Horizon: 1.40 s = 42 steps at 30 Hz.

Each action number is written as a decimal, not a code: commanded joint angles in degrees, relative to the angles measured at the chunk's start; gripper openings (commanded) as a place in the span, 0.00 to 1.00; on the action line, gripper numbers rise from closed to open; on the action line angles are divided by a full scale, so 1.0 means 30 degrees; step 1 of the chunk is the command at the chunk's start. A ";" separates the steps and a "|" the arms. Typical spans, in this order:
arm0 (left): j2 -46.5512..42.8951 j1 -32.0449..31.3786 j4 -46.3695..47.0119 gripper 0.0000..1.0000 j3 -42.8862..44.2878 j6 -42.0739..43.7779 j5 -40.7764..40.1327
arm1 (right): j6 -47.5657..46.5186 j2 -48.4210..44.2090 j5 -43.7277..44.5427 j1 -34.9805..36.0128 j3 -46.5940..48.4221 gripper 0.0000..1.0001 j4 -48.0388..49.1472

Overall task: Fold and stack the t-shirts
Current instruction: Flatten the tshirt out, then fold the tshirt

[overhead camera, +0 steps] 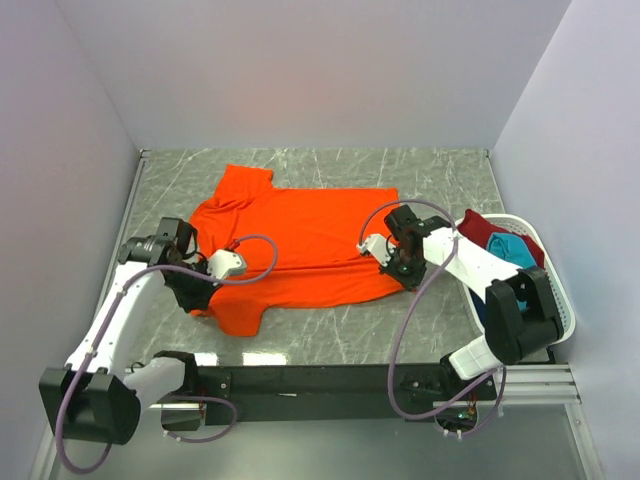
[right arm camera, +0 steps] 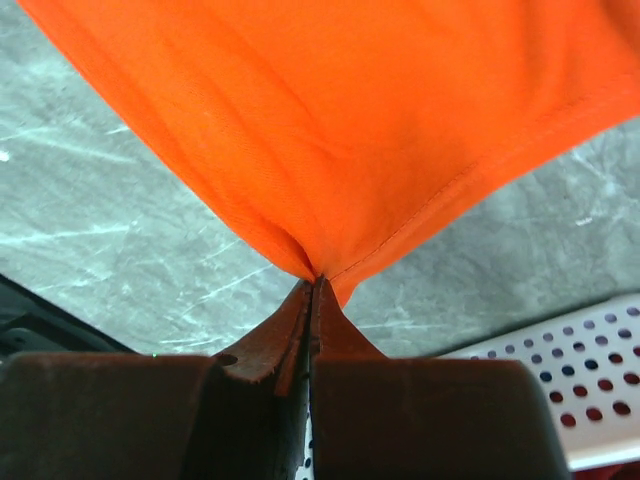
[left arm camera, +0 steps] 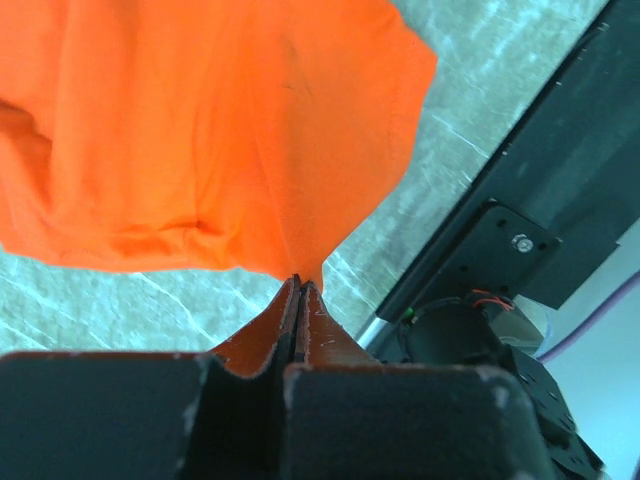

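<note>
Top view: seeing orange t-shirt (overhead camera: 300, 245) spread flat mid-counter (overhead camera: 440, 175). Gripped near its near-left sleeve by left claw (overhead camera: 198, 298), at near-right hem corner by right claw (overhead camera: 385, 262). Also spotting dark red t-shirt (overhead camera: 480, 225) and teal t-shirt (overhead camera: 510, 248) in white basket (overhead camera: 557, 295), far right.

Left wrist: pinched fully closed on 1 peak of orange cloth (left arm camera: 200, 130).

Right wrist: closed tight on hemmed edge (right arm camera: 350, 120); basket (right arm camera: 570, 380) just beside.

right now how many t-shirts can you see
3. An orange t-shirt lies spread on the table, pinched by the left gripper and right gripper. A dark red t-shirt and a teal t-shirt sit in the white basket. The right arm covers part of it; more may be hidden.
</note>
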 commanded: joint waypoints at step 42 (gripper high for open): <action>0.6192 0.0066 0.1202 0.00 0.9551 -0.0333 -0.0562 | -0.2716 0.2142 -0.0985 -0.2936 0.4009 0.00 -0.3076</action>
